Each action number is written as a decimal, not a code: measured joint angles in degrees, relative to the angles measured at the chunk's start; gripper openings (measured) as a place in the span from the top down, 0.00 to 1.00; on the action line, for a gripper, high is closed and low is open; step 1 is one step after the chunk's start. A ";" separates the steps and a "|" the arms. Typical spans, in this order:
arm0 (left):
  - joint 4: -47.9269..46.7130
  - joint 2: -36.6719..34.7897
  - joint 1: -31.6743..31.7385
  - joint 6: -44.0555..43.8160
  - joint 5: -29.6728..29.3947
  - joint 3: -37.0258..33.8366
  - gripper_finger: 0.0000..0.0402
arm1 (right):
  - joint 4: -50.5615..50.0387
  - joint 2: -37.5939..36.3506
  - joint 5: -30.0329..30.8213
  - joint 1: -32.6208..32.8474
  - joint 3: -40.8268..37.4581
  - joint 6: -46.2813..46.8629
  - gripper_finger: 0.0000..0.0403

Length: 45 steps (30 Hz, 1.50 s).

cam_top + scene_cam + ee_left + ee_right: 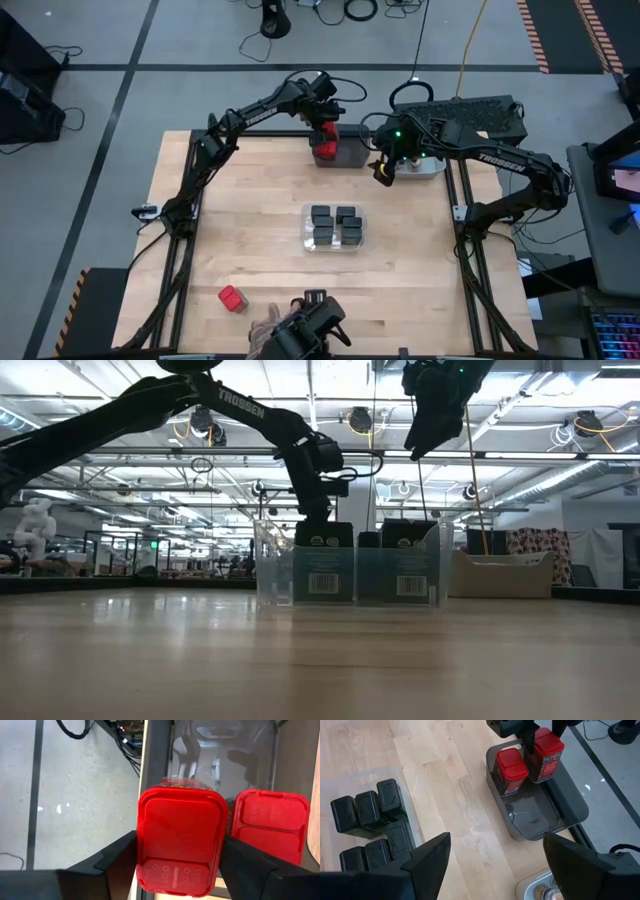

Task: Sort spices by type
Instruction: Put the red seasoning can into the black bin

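My left gripper (pixel 177 870) reaches over the dark grey bin (pixel 555 815) at the table's far edge and is shut on a red-topped spice container (pixel 177 840). A second red-topped one (pixel 510 770) stands in the bin beside it. Several black spice containers (pixel 335 228) stand in the clear bin (pixel 308 240) at mid-table. Another red-topped one (pixel 232 298) lies on the table near the front left. My right gripper (pixel 495 865) hangs open and holds nothing, above the table to the right of the grey bin. My left gripper pinches the red-topped container by its two opposite sides (pixel 142 855), just below the lid, between its two fingers (pixel 117 862). They come from above, slanting down. The container is upright, its lower part inside the grey bin; whether it stands on the bin's floor I cannot tell.
A light grey bin (pixel 428 163) with round jars sits at the far right, under my right arm. A dark device with cables (pixel 305 330) sits at the table's near edge. Bare wood lies left and right of the clear bin.
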 joint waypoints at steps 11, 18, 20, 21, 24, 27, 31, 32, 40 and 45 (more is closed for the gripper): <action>0.69 0.00 0.00 0.06 -0.02 0.01 0.18 | 0.01 0.00 0.00 0.00 0.00 -0.40 0.25; -0.33 -0.52 0.00 -1.45 -0.02 0.44 0.17 | 0.02 0.00 -0.02 0.00 0.00 -0.80 0.25; -0.91 -0.91 0.00 -2.56 -0.02 1.41 0.17 | 0.02 0.01 0.00 -0.01 0.00 -0.98 0.25; -1.28 -1.47 0.00 -2.93 -0.04 1.56 0.17 | 0.04 0.00 -0.02 0.00 0.00 -1.02 0.25; -1.36 -3.78 0.03 -2.99 -0.07 1.73 0.17 | 0.06 0.00 -0.02 0.00 0.00 -1.02 0.25; -2.54 -6.91 0.11 -4.49 0.56 1.75 0.17 | 0.17 0.01 -0.22 -0.01 0.00 -0.65 0.25; -8.21 -11.37 0.14 -8.88 7.35 1.78 0.17 | 0.17 0.02 -0.22 0.34 0.00 0.89 0.25; -10.45 -12.59 0.10 -9.45 8.68 1.78 0.17 | 0.17 0.02 -0.21 0.59 0.00 1.33 0.25; -24.97 -24.11 -3.53 -14.40 10.82 1.48 0.17 | 0.19 0.02 -0.22 2.65 0.00 1.68 0.25; -25.75 -31.72 -9.21 -21.88 10.95 1.47 0.17 | 1.35 0.02 -0.22 3.43 0.00 1.23 0.25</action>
